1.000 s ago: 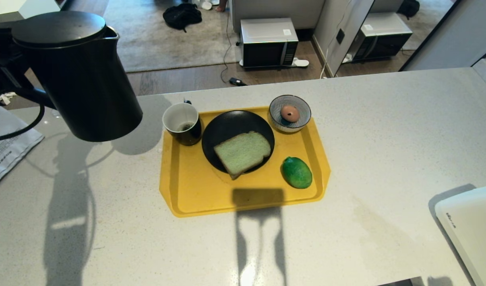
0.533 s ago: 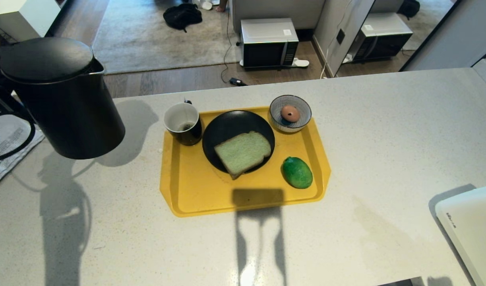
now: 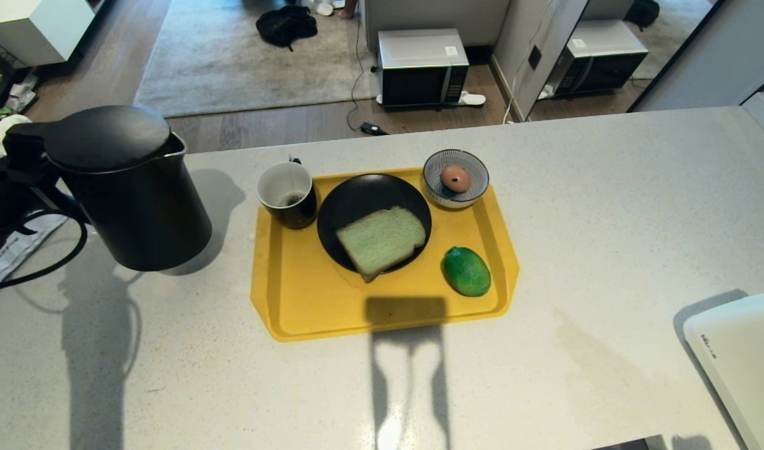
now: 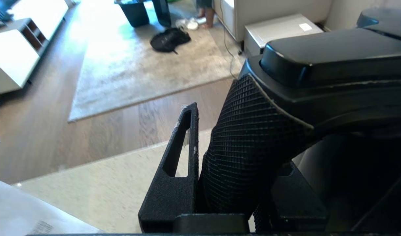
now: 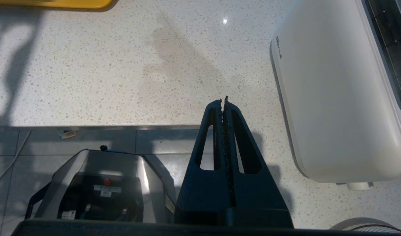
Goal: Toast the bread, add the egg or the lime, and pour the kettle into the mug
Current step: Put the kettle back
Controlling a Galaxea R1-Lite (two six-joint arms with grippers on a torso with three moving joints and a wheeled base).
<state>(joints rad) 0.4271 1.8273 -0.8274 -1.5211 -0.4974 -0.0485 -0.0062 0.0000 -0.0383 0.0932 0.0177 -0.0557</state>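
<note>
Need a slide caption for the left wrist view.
Left claw shut on the kettle handle, above the counter.

Left gripper (image 4: 226,157) clamped on the kettle (image 3: 128,190) handle, arm reaching in from the side away from the tray, kettle upright. Right gripper (image 5: 224,105) parked low at the counter edge beside the toaster (image 5: 338,95), fingers pressed together, empty.

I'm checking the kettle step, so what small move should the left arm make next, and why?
Probably ease the kettle straight down until it stands on the counter, then open the fingers. The left gripper is clamped on the kettle's handle, the kettle sits low over the counter left of the tray, away from the mug, and the mug already shows some dark liquid.
</note>
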